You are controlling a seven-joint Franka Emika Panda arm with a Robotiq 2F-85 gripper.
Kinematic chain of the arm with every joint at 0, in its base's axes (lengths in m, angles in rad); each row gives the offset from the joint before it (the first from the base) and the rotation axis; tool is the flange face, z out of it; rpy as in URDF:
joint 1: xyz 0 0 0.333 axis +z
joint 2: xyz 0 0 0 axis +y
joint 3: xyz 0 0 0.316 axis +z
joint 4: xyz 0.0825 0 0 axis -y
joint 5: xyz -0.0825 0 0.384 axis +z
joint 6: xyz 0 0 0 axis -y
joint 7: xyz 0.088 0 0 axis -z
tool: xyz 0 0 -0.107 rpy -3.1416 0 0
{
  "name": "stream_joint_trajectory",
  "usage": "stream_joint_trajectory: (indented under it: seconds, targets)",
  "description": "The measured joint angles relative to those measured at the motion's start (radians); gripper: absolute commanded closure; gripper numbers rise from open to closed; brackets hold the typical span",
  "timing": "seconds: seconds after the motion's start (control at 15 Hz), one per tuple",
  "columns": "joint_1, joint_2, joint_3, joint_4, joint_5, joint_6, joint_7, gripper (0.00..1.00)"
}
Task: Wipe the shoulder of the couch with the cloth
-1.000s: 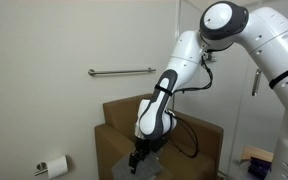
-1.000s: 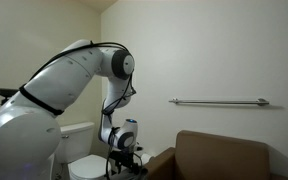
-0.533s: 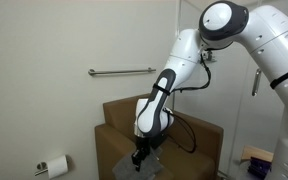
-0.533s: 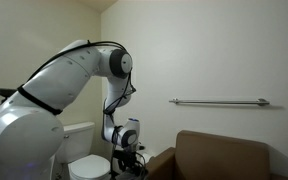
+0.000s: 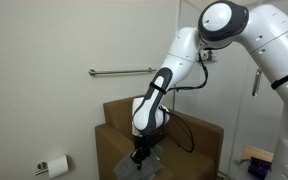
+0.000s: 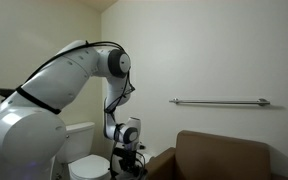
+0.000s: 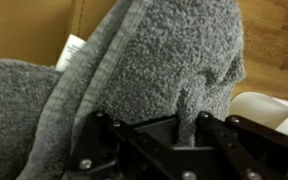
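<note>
The arm reaches down so that the gripper [image 5: 137, 157] sits low over the near arm of the brown couch [image 5: 189, 135], with the grey cloth [image 7: 154, 60] under and in front of it. In the wrist view the cloth fills most of the frame, draped over the couch shoulder, and a raised fold of it runs down into the gap between the fingers [image 7: 96, 140]. They appear to be closing on that fold, though the contact point itself is buried in the pile. A white tag [image 7: 72, 50] shows at the cloth's edge, and brown couch fabric is visible past it.

The step in hand looks like the grasp: the gripper is still closing on the cloth (lifting and carrying seem to be left). The next move calls for lifting the cloth off the arm and carrying it over the couch seat, with the grip firm enough that the fold does not slip out.
</note>
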State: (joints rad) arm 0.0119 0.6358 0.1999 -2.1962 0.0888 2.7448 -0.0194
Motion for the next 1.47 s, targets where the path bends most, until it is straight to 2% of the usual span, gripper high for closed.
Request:
stream_joint_trajectory:
  seconds: [0.53, 0.8, 1.07, 1.27, 1.47]
  targets:
    - [0.073, -0.001, -0.064, 0.034, 0.009, -0.066, 0.152, 0.93]
    - [0.097, -0.004, -0.084, 0.041, 0.048, -0.079, 0.207, 0.93]
    - [0.079, -0.038, -0.098, 0.035, 0.093, -0.078, 0.207, 0.92]
    - [0.067, -0.09, -0.195, 0.03, 0.073, -0.074, 0.204, 0.93]
    - [-0.025, -0.118, -0.264, 0.033, 0.052, -0.079, 0.124, 0.93]
